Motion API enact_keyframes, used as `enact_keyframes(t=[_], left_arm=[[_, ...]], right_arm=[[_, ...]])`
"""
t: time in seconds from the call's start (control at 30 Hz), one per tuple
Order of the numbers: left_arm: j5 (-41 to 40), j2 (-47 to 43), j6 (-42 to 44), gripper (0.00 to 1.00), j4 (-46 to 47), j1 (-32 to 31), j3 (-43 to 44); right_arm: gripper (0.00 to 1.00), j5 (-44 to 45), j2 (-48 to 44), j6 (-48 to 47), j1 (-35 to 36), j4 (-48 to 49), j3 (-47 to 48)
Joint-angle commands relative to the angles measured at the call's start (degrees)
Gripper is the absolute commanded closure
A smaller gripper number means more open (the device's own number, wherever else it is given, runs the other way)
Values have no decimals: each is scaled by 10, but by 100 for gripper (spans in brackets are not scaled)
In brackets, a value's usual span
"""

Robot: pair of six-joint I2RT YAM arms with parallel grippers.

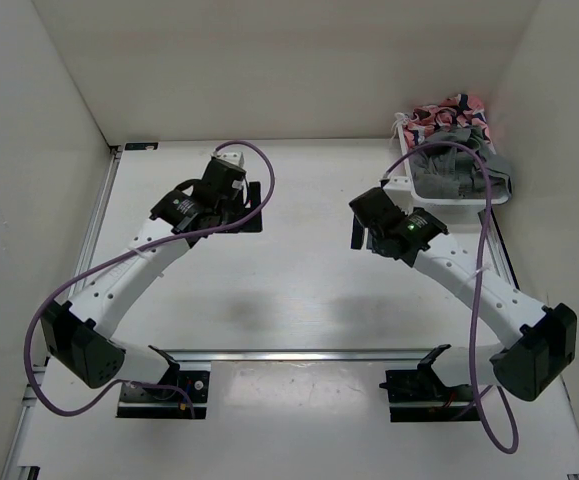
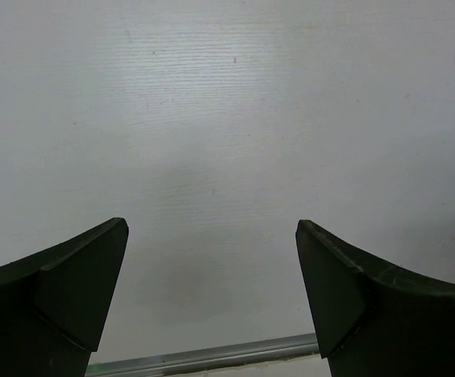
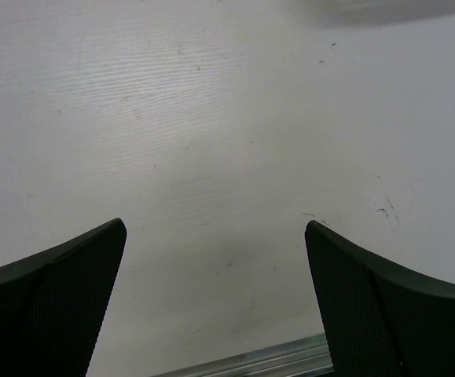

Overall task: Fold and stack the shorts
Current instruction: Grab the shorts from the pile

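1. The shorts [image 1: 457, 172] lie in the upper right of the top view. They are a soft, mid-grey bundle, crumpled and creased, sagging inside a white basket [image 1: 397, 183].
2. Behind the grey fabric, at the far end of the same basket, sits a patterned cloth [image 1: 451, 108] in pink, white and dark blue, also bunched up.
3. The left gripper [image 1: 247, 208] is in the upper-left-centre of the top view, well apart from the basket. Its jaws are spread wide with nothing between them.
4. In the left wrist view, the left gripper [image 2: 211, 236] shows two matte black wedge-shaped fingers [image 2: 62, 290] rising from the bottom corners. Only bare table shows between them.
5. The right gripper [image 1: 365, 212] is right of centre in the top view, near the basket's front left corner but not touching it. Its jaws are also fully parted and hold nothing.
6. In the right wrist view, the right gripper [image 3: 215, 232] has black fingers [image 3: 54, 306] with a fine dotted, mesh-like surface.
7. The table [image 1: 299, 275] is flat, white and matte. Close up [image 2: 227, 118] it shows faint parallel ridges like a wood grain, and the right wrist view [image 3: 384, 208] shows a few small dark scuffs.
8. A ribbed aluminium rail [image 1: 299, 354] runs across the lower part of the top view.
9. Glossy purple cables [image 1: 44, 315] loop along both white arms.
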Motion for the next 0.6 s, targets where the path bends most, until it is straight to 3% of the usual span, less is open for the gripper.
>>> enact_keyframes(t=[0.0, 0.1, 0.17, 0.27, 0.33, 0.37, 0.43, 0.57], left_arm=[[29, -27, 10, 0, 12, -2, -3], [-14, -33, 22, 0, 12, -7, -17], [-50, -39, 33, 0, 12, -23, -25], [-19, -33, 22, 0, -14, -14, -12], [36, -25, 22, 0, -21, 12, -2], [47, 1, 30, 0, -21, 12, 4], [47, 1, 38, 0, -26, 12, 10], [40, 24, 49, 0, -26, 12, 28]], right_arm=[[1, 40, 1, 6, 0, -18, 32], [1, 34, 1, -21, -15, -3, 44], [1, -6, 13, -40, -66, 5, 59], [1, -71, 28, -62, -178, 36, 91], [1, -149, 64, -83, -250, 50, 120], [4, -122, 152, -81, -316, 40, 216], [2, -122, 171, -75, -331, 40, 252], [2, -183, 304, -91, -410, 26, 358]])
